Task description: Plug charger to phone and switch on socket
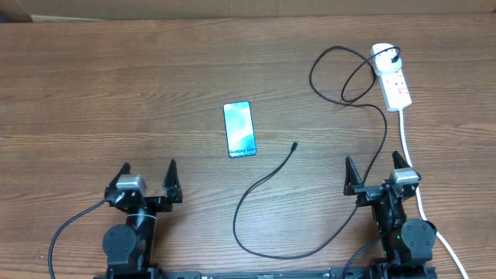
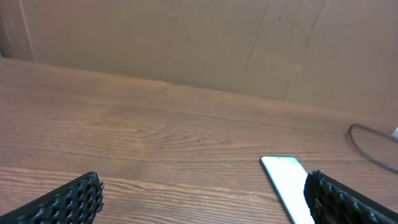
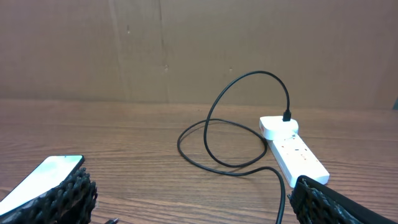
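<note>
The phone (image 1: 239, 129) lies flat mid-table, blue screen up; it also shows in the left wrist view (image 2: 288, 182) and the right wrist view (image 3: 41, 176). The charger cable (image 1: 263, 184) runs in loops from its plug in the socket (image 1: 391, 81) at the far right to a loose connector tip (image 1: 294, 144) right of the phone. The socket also shows in the right wrist view (image 3: 291, 149), the plug (image 3: 287, 116) standing in it. My left gripper (image 1: 148, 172) is open and empty near the front left. My right gripper (image 1: 377, 164) is open and empty near the front right.
The socket's thick white lead (image 1: 411, 159) runs down the right side past my right arm. A brown cardboard wall (image 3: 186, 50) stands along the table's far edge.
</note>
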Robot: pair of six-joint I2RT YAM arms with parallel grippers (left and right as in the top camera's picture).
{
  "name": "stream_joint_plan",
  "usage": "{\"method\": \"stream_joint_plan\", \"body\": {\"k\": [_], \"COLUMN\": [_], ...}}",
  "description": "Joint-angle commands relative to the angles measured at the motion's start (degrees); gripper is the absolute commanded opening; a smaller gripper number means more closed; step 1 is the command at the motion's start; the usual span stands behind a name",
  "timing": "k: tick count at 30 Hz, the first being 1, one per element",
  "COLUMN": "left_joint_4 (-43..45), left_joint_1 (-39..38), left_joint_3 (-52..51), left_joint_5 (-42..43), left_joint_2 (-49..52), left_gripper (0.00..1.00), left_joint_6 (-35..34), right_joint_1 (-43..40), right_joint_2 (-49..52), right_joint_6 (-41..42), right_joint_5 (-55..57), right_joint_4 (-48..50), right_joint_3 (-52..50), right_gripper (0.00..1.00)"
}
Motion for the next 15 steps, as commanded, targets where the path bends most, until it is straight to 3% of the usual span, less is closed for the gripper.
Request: {"method": "stream_joint_plan", "body": {"k": [1,8,15], "left_joint_4": [0.2,1.0,7.1], "left_joint_1": [0.2,0.2,0.2], "left_joint_3": [-0.3,-0.3,1.3], "left_joint_5": [1.4,1.6,2.2], "left_joint_2": [-0.6,-0.6,-0.6], "left_gripper": [0.99,0.99,0.99], "left_joint_6": [-9.6,-10.7,-9.7], "right_joint_1": [0.4,0.4,0.4], "right_joint_2": [-0.5,-0.5,-0.5], "right_joint_6": [-0.1,-0.1,-0.1], "right_joint_5": [0.5,0.5,0.5], "right_joint_4": [0.3,0.3,0.3], "right_joint_3": [-0.6,-0.6,-0.6], "right_gripper": [1.0,1.0,1.0]}}
